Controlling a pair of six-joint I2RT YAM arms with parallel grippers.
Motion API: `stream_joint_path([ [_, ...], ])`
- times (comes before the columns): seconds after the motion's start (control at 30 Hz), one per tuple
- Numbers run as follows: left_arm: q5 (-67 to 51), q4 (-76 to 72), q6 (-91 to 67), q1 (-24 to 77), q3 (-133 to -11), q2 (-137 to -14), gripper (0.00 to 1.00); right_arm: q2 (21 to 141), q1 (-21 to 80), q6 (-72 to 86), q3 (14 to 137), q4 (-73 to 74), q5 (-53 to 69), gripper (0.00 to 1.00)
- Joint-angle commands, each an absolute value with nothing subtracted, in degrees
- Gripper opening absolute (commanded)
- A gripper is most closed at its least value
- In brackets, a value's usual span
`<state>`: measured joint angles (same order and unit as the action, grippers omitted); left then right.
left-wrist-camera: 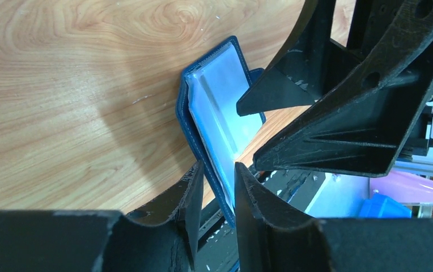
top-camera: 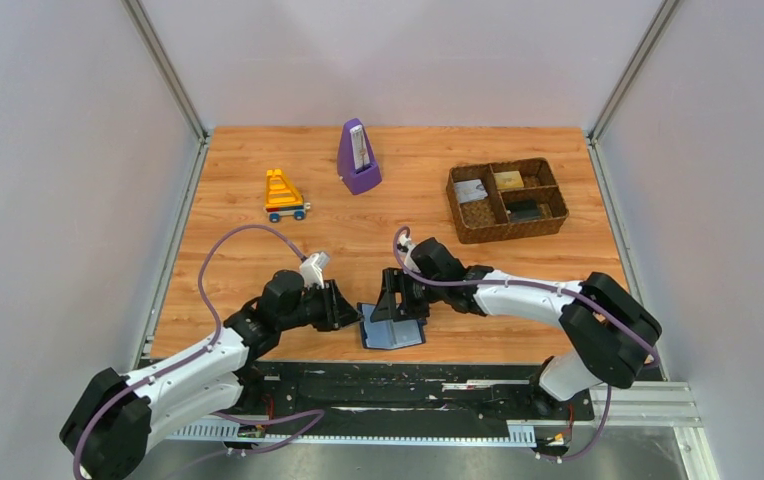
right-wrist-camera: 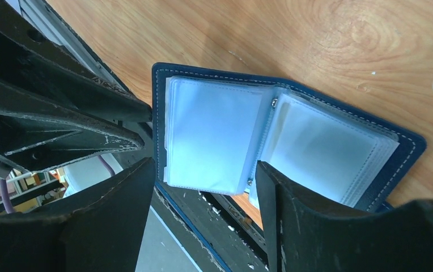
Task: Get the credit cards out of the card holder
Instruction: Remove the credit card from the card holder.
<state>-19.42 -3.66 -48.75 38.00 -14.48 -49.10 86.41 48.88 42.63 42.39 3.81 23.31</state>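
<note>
Over the card holder (right-wrist-camera: pixel 214 130), both arms low: left gripper (left-wrist-camera: pixel 218 168) closing on its cover, right gripper (right-wrist-camera: pixel 203 164) apart.

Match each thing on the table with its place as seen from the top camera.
Things:
1. card holder
2. purple metronome
3. orange stacking toy
4. woven basket

Places:
A. far right
B. near edge, centre
C. far side, near the middle
D. far side, left

Pairs: 1-B, 2-C, 3-D, 4-A
</note>
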Motion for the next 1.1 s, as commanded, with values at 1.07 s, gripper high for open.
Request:
stream_joint_path([
  [1.07,-20.13,-17.57,-50.97,37.98,-13.12,-54.76,0.24,91.29,50.16,43.77,41.16,-1.41,20.84,0.71],
])
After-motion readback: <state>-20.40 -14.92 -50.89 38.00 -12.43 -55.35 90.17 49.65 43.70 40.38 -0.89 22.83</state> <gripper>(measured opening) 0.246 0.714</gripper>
